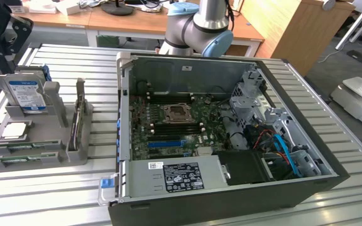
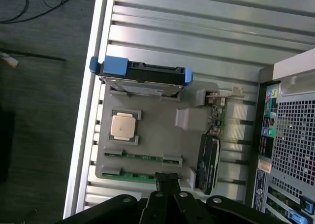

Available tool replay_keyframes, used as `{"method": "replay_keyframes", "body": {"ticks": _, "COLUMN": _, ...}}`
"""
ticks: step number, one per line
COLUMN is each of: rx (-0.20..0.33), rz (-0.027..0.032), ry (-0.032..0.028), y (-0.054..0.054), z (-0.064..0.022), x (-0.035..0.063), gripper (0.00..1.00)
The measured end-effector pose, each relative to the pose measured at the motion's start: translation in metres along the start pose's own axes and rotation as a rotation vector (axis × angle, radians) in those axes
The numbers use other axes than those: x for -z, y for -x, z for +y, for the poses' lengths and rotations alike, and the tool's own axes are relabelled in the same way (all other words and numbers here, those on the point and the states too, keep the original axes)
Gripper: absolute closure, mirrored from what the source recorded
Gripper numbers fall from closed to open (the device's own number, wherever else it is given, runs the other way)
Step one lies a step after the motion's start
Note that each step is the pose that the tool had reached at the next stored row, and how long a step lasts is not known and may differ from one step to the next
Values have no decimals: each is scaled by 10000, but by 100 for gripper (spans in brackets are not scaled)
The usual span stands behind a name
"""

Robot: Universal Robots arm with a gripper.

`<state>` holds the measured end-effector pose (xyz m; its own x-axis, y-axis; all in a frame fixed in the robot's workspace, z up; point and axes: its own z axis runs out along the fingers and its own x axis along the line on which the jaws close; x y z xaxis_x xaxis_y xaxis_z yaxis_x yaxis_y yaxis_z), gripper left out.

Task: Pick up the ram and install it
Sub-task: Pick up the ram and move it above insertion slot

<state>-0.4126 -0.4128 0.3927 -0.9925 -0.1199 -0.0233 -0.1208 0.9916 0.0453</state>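
Observation:
Two green ram sticks stand on edge in the front slots of the grey fixture [image 1: 55, 157], one [image 1: 25, 147] just behind the other [image 1: 19, 160]. The wrist view has the same pair, one stick [image 2: 142, 156] and its neighbour [image 2: 140, 175]. My gripper [image 1: 4, 63] hangs above the fixture, well above the sticks. Its black fingertips [image 2: 167, 178] are pressed together with nothing between them, and from the wrist they sit just over the nearer stick's edge.
The fixture also carries a blue-labelled hard drive [image 1: 27, 94], a silver CPU [image 1: 14, 131] and an upright card [image 1: 77, 117]. The open computer case [image 1: 231, 188] stands to the exterior view's right, with its motherboard [image 1: 168, 136] and dark memory slots [image 1: 175, 126] exposed.

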Motion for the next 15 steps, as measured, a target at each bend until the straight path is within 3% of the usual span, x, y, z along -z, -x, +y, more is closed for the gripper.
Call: {"method": "replay_keyframes", "body": {"ticks": 15, "rx": 937, "rz": 42, "ry": 22, "y": 0, "z": 0, "x": 0, "gripper": 89}}
